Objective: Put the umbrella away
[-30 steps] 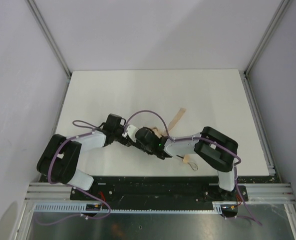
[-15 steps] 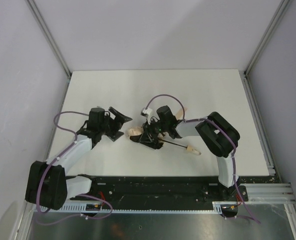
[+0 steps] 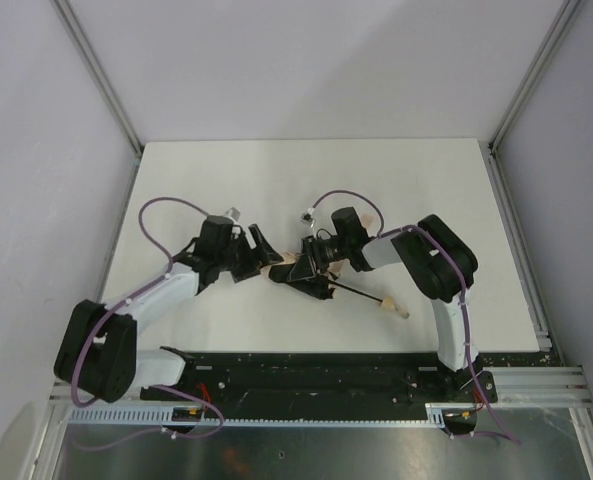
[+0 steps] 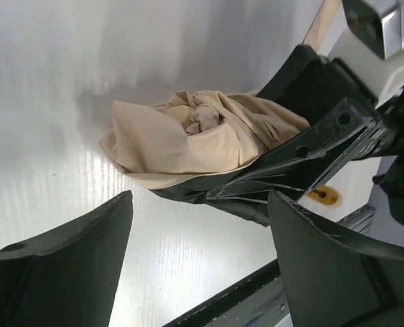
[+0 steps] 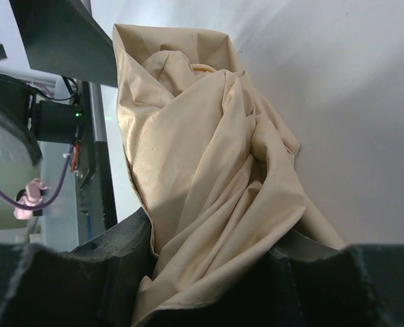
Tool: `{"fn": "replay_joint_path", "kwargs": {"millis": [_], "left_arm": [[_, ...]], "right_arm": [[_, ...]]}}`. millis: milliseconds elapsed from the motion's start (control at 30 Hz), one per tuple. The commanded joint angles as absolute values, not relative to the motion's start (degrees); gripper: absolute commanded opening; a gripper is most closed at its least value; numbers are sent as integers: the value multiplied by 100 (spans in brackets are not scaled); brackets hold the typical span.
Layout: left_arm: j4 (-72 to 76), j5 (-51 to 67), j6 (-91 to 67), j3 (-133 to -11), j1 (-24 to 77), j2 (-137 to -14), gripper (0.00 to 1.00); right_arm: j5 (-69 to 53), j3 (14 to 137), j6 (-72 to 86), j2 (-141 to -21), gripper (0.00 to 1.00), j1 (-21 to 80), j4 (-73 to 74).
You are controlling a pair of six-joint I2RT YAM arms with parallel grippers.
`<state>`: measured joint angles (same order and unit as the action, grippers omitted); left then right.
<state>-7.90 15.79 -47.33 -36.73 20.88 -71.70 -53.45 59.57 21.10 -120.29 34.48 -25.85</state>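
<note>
Right fingers part-closed around umbrella

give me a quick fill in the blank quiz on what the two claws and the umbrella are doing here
1. The right claw is shut on the umbrella's beige canopy, over a ___ table.
2. The left claw is ___, holding nothing.
3. The thin black shaft ends in a pale wooden ___.

Missing words: white; open; handle

white table, pale lilac walls (aluminium corner posts)
</note>
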Motion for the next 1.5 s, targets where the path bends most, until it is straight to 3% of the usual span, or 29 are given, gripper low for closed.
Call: {"fn": "replay_joint_path", "kwargs": {"millis": [0, 233, 433, 700, 800, 1100, 1133, 1167, 1300, 1467], "left_arm": [[-566, 1650, -4224, -4194, 2411, -7477, 84], [-523, 2140, -6884, -3905, 2297, -7742, 98], [-507, 2551, -8112, -3981, 2302, -8499, 99], [-375, 2141, -8314, -4233, 2334, -9529, 97], [-158, 2064, -8299, -4170, 2334, -9825, 83], [1119, 1476, -8385, -3367, 2370, -9661, 11], [1131, 1432, -8346, -3340, 2385, -9629, 6], [1141, 1389, -8334, -3300, 2388, -9583, 3], [1152, 1210, -8331, -3071, 2406, -9332, 0], [838, 1111, -8353, -3035, 2427, -9061, 0]], "right_arm": [[-5301, 5656, 2122, -12474, 0, 3382, -2234], [-4912, 5659, 2129, -12497, 0, 3421, -2172], [-4808, 5660, 2124, -12444, 0, 3520, -2308], [-5075, 5660, 1816, -12251, 0, 3627, -2367], [-5168, 5660, 1541, -12127, 0, 3723, -2259], [-5287, 5695, 1490, -11893, 0, 3865, -2230], [-5162, 5722, 1527, -11844, 3, 3849, -2126], [-5011, 5752, 1546, -11780, 12, 3832, -1973], [-4234, 5798, 1369, -11138, 57, 3847, -1096], [-2681, 5784, 512, -10271, 85, 4252, -21]]}}
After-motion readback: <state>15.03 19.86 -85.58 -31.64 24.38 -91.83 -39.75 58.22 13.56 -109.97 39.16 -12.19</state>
